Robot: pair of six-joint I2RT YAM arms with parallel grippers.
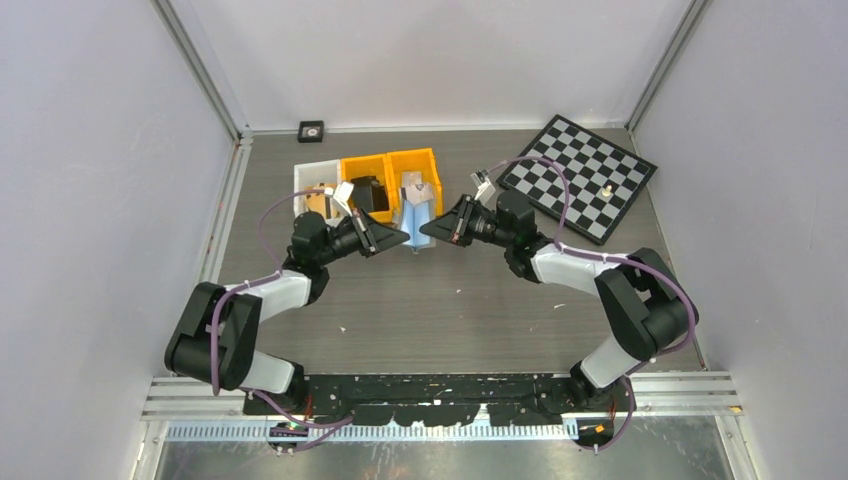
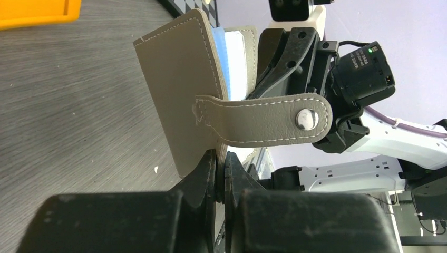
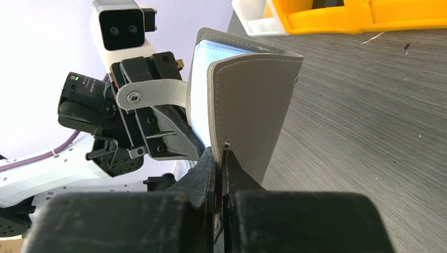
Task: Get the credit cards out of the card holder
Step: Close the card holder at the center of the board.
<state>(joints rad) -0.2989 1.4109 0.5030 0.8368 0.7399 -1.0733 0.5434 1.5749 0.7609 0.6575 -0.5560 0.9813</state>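
Left tool (image 2: pixel 221 171) clamped on card holder (image 2: pixel 176 92) flap; right tool (image 3: pixel 220 161) clamped opposite flap

Inspection of the surroundings, as I see them from the console. The grey wood-grain table (image 1: pixel 450 300) carries three open bins in a touching row at its far side: a white bin (image 1: pixel 312 172) on the left, a middle orange bin (image 1: pixel 352 163) and a right orange bin (image 1: pixel 415 155).

The white bin holds tan wooden pieces (image 1: pixel 318 200). The middle orange bin holds a black object (image 1: pixel 370 193) I cannot identify.

Well apart to the right, a chessboard (image 1: pixel 580 175) lies flat, turned at an angle, with one small pale piece (image 1: pixel 607 188) on it. A small black square item (image 1: pixel 311 130) sits at the back wall behind the white bin. White specks (image 1: pixel 343 328) lie on the table.
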